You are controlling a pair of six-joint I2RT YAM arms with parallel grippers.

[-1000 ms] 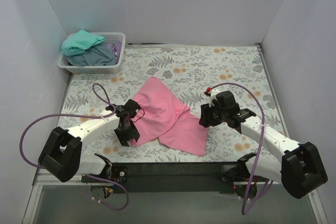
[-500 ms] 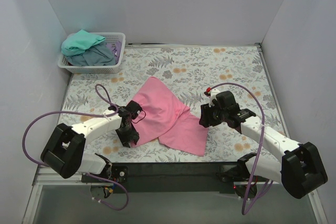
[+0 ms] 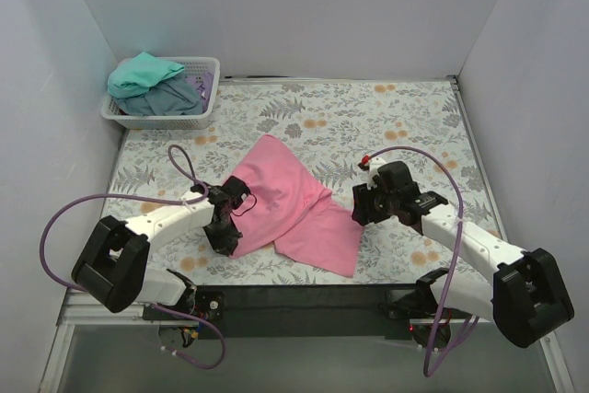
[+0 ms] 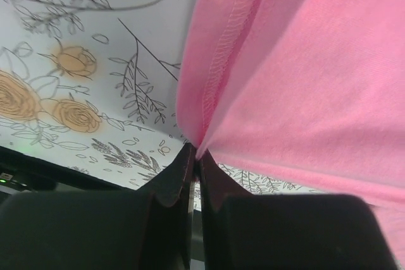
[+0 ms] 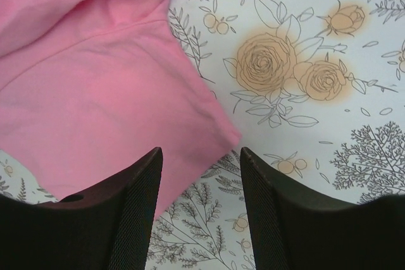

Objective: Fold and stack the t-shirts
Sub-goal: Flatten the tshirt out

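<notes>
A pink t-shirt (image 3: 285,195) lies crumpled on the flowered tabletop. My left gripper (image 3: 226,238) is shut on its near left edge; in the left wrist view the hemmed cloth (image 4: 253,80) runs into the closed gripper (image 4: 196,156). My right gripper (image 3: 360,210) is open and empty at the shirt's right edge; in the right wrist view the gripper (image 5: 201,156) stands over a corner of the pink t-shirt (image 5: 95,105). A teal t-shirt (image 3: 143,73) and a grey-blue t-shirt (image 3: 170,97) lie in the basket.
A white lattice basket (image 3: 155,120) stands at the far left corner. The flowered tabletop (image 3: 386,117) is walled by white panels at left, back and right. A black strip runs along the near edge (image 3: 304,296). Purple cables loop from both arms.
My left gripper has closed on the shirt's edge, and the shirt's near flap has drawn in a little. My right gripper has barely moved.
</notes>
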